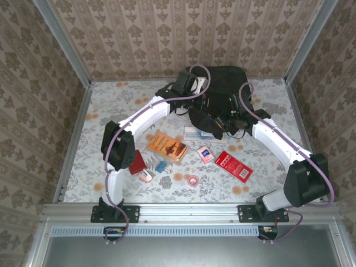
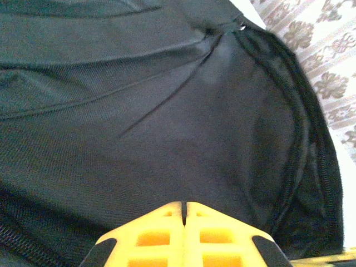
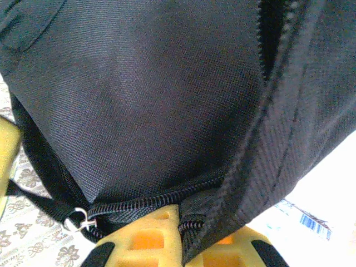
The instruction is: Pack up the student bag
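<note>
Floral-print tablecloth (image 1: 111, 105) on the table, damask wallpaper on the walls around it. Large black soft fabric backpack (image 1: 229, 83) sits at the far centre of the table, against the back wall, with both arms reaching to it.

Left gripper (image 1: 191, 84) is at the backpack's left top edge. In the left wrist view its yellow fingers (image 2: 161, 222) are clenched together with nothing seen between them, tips right at the dark fabric (image 2: 167, 111).

Right gripper (image 1: 221, 119) is at the backpack's near edge. In the right wrist view its yellow fingers (image 3: 150, 233) are clamped on a fold of the backpack (image 3: 144, 94) along the zip line, and the black zip strip runs down between them. A silver metal zip pull (image 3: 75, 218) hangs just left of the fingers.

Loose items lie on the cloth nearer the arm bases:
- White flat packet with blue print (image 1: 196, 133), just beside the backpack's near edge; its barcode shows in the right wrist view (image 3: 305, 223).
- Orange rectangular book (image 1: 167, 146), left of centre.
- Small pink card (image 1: 206, 154).
- Red flat rectangular packet (image 1: 233, 166), to the right of the card.
- Dark red small block (image 1: 136, 162), beside the left arm.
- Small blue item (image 1: 161, 166).
- Small pink-white item (image 1: 146, 176).
- Pink tape roll (image 1: 193, 181), nearest the front.
</note>
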Controlling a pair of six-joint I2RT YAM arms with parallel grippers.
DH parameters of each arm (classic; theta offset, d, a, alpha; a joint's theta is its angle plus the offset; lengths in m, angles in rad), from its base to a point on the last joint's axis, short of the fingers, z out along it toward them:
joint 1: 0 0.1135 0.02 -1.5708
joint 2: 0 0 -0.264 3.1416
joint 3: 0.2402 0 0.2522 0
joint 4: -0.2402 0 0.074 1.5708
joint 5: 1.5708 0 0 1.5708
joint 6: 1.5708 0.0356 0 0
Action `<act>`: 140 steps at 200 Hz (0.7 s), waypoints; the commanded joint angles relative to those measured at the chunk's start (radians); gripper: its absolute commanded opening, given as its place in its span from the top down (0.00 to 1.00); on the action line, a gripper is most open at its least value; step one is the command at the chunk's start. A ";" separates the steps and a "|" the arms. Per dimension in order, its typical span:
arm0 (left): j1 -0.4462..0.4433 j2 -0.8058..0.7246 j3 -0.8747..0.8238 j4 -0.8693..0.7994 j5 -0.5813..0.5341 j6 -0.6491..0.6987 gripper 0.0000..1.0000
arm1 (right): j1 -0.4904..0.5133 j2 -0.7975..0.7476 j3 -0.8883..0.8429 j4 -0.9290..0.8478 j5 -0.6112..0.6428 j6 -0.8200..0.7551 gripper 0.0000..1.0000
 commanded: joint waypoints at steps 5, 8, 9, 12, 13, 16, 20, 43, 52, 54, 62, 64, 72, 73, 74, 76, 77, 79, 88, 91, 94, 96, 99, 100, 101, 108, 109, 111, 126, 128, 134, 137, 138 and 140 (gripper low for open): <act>0.048 0.003 0.025 0.026 -0.093 0.038 1.00 | -0.009 0.000 -0.049 -0.150 0.053 -0.066 1.00; 0.051 0.003 0.022 0.026 -0.095 0.036 1.00 | -0.011 -0.001 -0.054 -0.151 0.054 -0.070 1.00; 0.053 0.003 0.020 0.027 -0.096 0.035 1.00 | -0.010 0.000 -0.054 -0.153 0.054 -0.070 1.00; 0.055 0.004 0.017 0.029 -0.099 0.032 1.00 | -0.011 -0.002 -0.057 -0.153 0.055 -0.073 1.00; 0.056 0.004 0.015 0.030 -0.100 0.031 1.00 | -0.012 -0.002 -0.058 -0.153 0.056 -0.074 1.00; 0.060 0.004 0.012 0.032 -0.100 0.029 1.00 | -0.012 -0.002 -0.059 -0.155 0.059 -0.078 1.00; 0.065 0.004 0.007 0.036 -0.100 0.025 1.00 | -0.013 -0.002 -0.063 -0.159 0.063 -0.082 1.00; 0.087 -0.005 -0.024 0.056 -0.105 0.011 1.00 | -0.023 -0.015 -0.078 -0.170 0.077 -0.107 1.00; 0.093 -0.012 -0.032 0.060 -0.109 0.011 1.00 | -0.028 -0.020 -0.080 -0.179 0.085 -0.116 1.00; 0.095 -0.013 -0.034 0.060 -0.111 0.011 1.00 | -0.030 -0.022 -0.078 -0.181 0.088 -0.118 1.00; 0.099 -0.020 -0.040 0.067 -0.117 0.011 1.00 | -0.035 -0.027 -0.077 -0.189 0.096 -0.126 1.00; 0.101 -0.021 -0.043 0.068 -0.117 0.011 1.00 | -0.036 -0.027 -0.076 -0.190 0.099 -0.129 1.00; 0.104 -0.026 -0.050 0.074 -0.119 0.011 1.00 | -0.042 -0.033 -0.075 -0.196 0.104 -0.135 1.00; 0.104 -0.027 -0.051 0.074 -0.119 0.011 1.00 | -0.042 -0.033 -0.075 -0.196 0.104 -0.136 1.00; 0.104 -0.028 -0.053 0.076 -0.119 0.011 1.00 | -0.043 -0.034 -0.075 -0.196 0.105 -0.137 1.00; 0.105 -0.028 -0.055 0.076 -0.119 0.011 1.00 | -0.044 -0.034 -0.075 -0.198 0.103 -0.137 1.00; 0.106 -0.029 -0.055 0.076 -0.119 0.012 1.00 | -0.045 -0.035 -0.075 -0.198 0.104 -0.137 1.00; 0.106 -0.031 -0.055 0.078 -0.119 0.012 1.00 | -0.048 -0.035 -0.075 -0.200 0.102 -0.138 1.00; 0.108 -0.035 -0.057 0.078 -0.124 0.014 1.00 | -0.056 -0.036 -0.071 -0.202 0.099 -0.142 1.00; 0.107 -0.036 -0.059 0.077 -0.126 0.015 1.00 | -0.057 -0.037 -0.069 -0.203 0.099 -0.145 1.00; 0.108 -0.037 -0.061 0.078 -0.128 0.016 1.00 | -0.059 -0.036 -0.068 -0.204 0.098 -0.147 1.00; 0.108 -0.038 -0.061 0.079 -0.128 0.018 1.00 | -0.061 -0.036 -0.066 -0.204 0.098 -0.148 1.00; 0.108 -0.038 -0.061 0.080 -0.128 0.018 1.00 | -0.062 -0.035 -0.065 -0.206 0.097 -0.152 1.00; 0.108 -0.038 -0.061 0.080 -0.129 0.019 1.00 | -0.063 -0.034 -0.064 -0.207 0.096 -0.153 1.00; 0.108 -0.039 -0.061 0.080 -0.129 0.019 1.00 | -0.064 -0.034 -0.063 -0.207 0.096 -0.154 1.00; 0.109 -0.038 -0.061 0.081 -0.131 0.019 1.00 | -0.065 -0.033 -0.056 -0.210 0.094 -0.162 1.00; 0.109 -0.038 -0.061 0.081 -0.131 0.020 1.00 | -0.066 -0.032 -0.056 -0.210 0.094 -0.162 1.00; 0.109 -0.038 -0.061 0.081 -0.132 0.020 1.00 | -0.067 -0.031 -0.053 -0.212 0.095 -0.165 1.00; 0.116 -0.033 -0.058 0.084 -0.140 0.021 1.00 | -0.071 -0.026 -0.039 -0.225 0.102 -0.191 1.00; 0.118 -0.032 -0.057 0.084 -0.140 0.022 1.00 | -0.073 -0.025 -0.039 -0.227 0.103 -0.196 1.00; 0.121 -0.031 -0.056 0.088 -0.144 0.022 1.00 | -0.075 -0.023 -0.032 -0.231 0.104 -0.212 1.00; 0.124 -0.028 -0.054 0.088 -0.146 0.022 1.00 | -0.076 -0.024 -0.030 -0.232 0.104 -0.220 1.00; 0.124 -0.028 -0.053 0.089 -0.148 0.022 1.00 | -0.076 -0.024 -0.030 -0.233 0.104 -0.224 1.00; 0.126 -0.027 -0.053 0.089 -0.150 0.023 1.00 | -0.076 -0.024 -0.028 -0.232 0.103 -0.231 1.00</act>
